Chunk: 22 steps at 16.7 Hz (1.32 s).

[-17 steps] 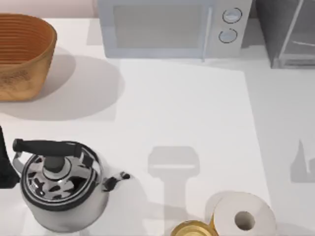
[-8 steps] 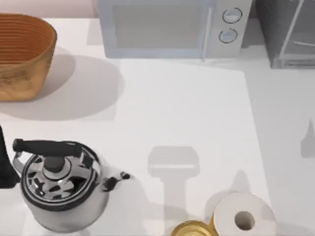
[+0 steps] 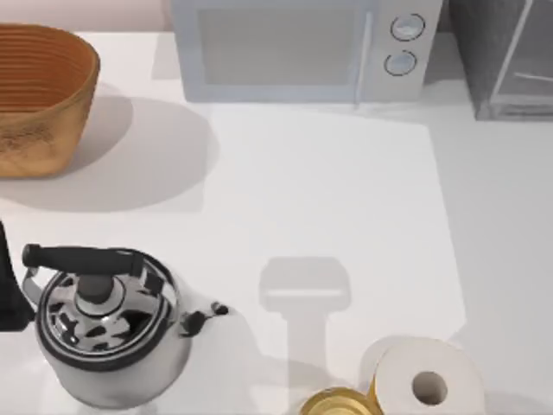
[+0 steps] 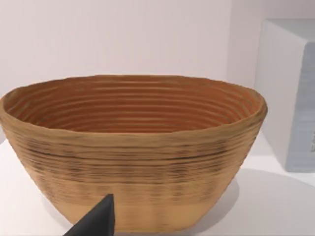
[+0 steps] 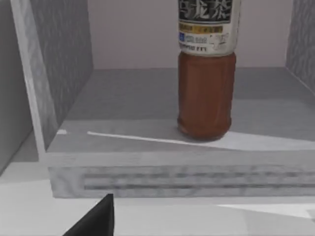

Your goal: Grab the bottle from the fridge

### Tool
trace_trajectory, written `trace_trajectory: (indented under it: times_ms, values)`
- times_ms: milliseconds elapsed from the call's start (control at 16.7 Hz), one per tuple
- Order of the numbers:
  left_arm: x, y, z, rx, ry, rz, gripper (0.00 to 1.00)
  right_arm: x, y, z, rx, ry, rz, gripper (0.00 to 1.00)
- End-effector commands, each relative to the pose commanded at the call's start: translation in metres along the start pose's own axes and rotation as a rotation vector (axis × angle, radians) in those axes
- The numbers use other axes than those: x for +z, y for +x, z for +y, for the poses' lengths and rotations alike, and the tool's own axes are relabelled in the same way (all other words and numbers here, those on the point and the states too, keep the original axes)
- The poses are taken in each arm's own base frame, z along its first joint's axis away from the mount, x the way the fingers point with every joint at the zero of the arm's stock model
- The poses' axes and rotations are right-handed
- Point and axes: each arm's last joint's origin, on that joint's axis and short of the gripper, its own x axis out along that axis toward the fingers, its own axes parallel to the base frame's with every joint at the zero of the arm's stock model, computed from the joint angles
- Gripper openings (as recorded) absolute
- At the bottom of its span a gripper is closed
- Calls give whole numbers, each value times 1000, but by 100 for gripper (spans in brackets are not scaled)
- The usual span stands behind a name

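Note:
The bottle (image 5: 206,93) stands upright on the floor inside the fridge (image 5: 182,179). Its reddish-brown base and the lower part of its patterned label show in the right wrist view; its cap is out of view. A dark part of my right gripper (image 5: 98,219) shows low in that view, in front of the fridge's front sill and short of the bottle. The fridge (image 3: 505,56) is at the table's back right corner. My left arm (image 3: 7,294) is parked at the left edge beside the kettle, and a dark part of its gripper (image 4: 98,221) faces the basket.
A white microwave (image 3: 298,47) stands at the back middle, left of the fridge. A woven basket (image 3: 43,95) sits at the back left, a steel kettle (image 3: 108,324) at the front left. A toilet-paper roll (image 3: 428,380) and a gold tin (image 3: 333,404) are at the front.
The shadow on the table's right side slid toward the right edge and has gone from the top view. Nothing else on the table moved.

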Motion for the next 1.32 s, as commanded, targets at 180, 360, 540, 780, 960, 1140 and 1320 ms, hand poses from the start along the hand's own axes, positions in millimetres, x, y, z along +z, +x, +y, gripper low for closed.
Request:
trace_trajectory:
  times_ms: [180,360,540,780,960,1140,1320]
  values:
    - [0,0,0,0,0,0,100,-12,4,-12,3,-7,-14,100]
    - [0,0,0,0,0,0,100,-17,6,-18,5,-14,-27,100]
    - [0,0,0,0,0,0,100,-18,6,-18,5,-15,-28,100]
    - [0,0,0,0,0,0,100,-19,9,-18,10,-11,-21,100]
    - [0,0,0,0,0,0,100,-19,35,-22,13,-6,-12,100]
    - [0,0,0,0,0,0,100,-13,83,-28,10,-11,-22,100]
    - [0,0,0,0,0,0,100,0,141,-29,4,-20,-45,100]
